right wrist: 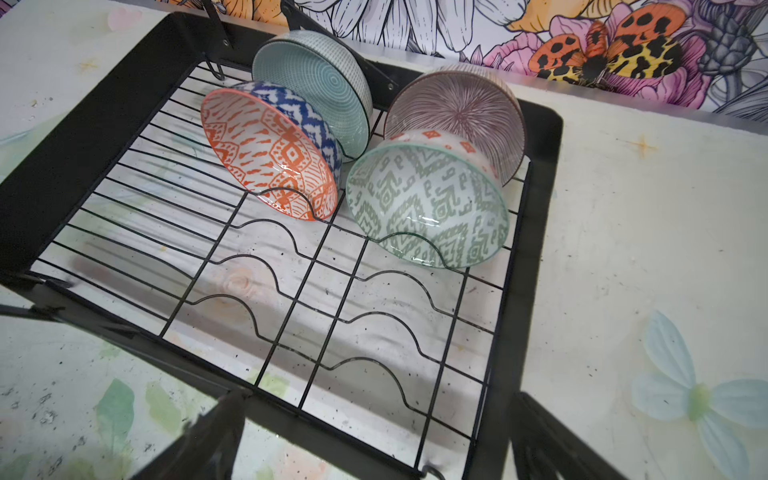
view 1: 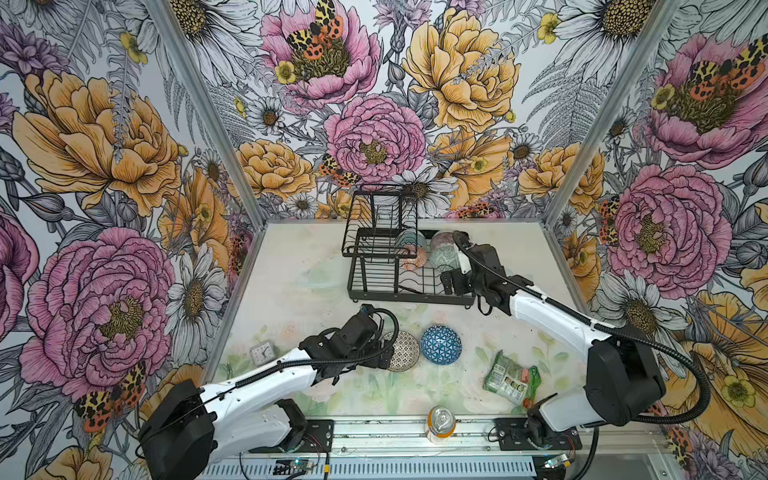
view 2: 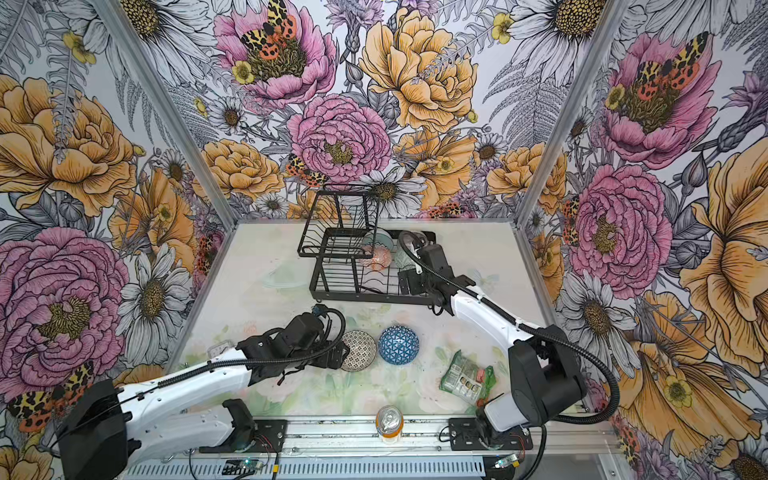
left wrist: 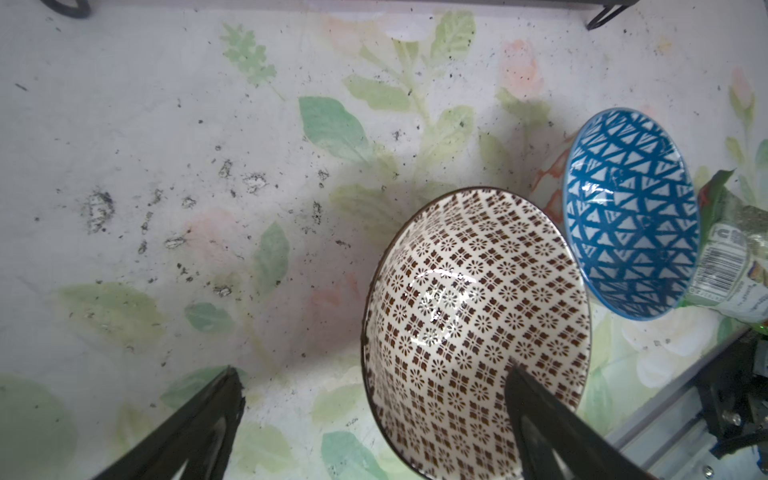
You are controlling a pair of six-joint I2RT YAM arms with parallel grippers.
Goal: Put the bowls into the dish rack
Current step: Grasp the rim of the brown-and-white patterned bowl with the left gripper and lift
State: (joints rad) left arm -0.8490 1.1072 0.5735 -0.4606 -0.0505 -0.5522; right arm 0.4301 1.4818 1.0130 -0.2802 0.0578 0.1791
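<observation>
Four of the six bowls stand on edge in the lower tier of the dish rack [right wrist: 83,124]. The right wrist view shows them in two pairs at the rack's far end. The pale teal bowl [right wrist: 316,79] is behind the orange-white geometric bowl [right wrist: 266,153]. The pink-striped bowl [right wrist: 457,104] is behind the grey-green maze bowl [right wrist: 428,203]. The wire slots nearer the camera are free, and the upper tier looks empty in both top views.

Two bowls are not yet loaded. The lattice bowl [left wrist: 473,324] and the blue triangle bowl [left wrist: 631,216] sit just beside each other on the counter [view 1: 316,266], well apart from the rack. Whether they touch cannot be told.

The left claw [left wrist: 374,370] is spread wide and holds nothing. One finger is over the inside of the lattice bowl and the other over bare counter, so it straddles the rim. Contact cannot be judged. This looks like the start of the fifth pick.

The right claw [right wrist: 378,397] is also spread wide and empty, and hangs over the free near slots of the rack.

A green snack packet [view 1: 509,376] and a drink can [view 1: 441,422] lie nearby and are no part of the job. By this count, about two thirds of the task is done.
</observation>
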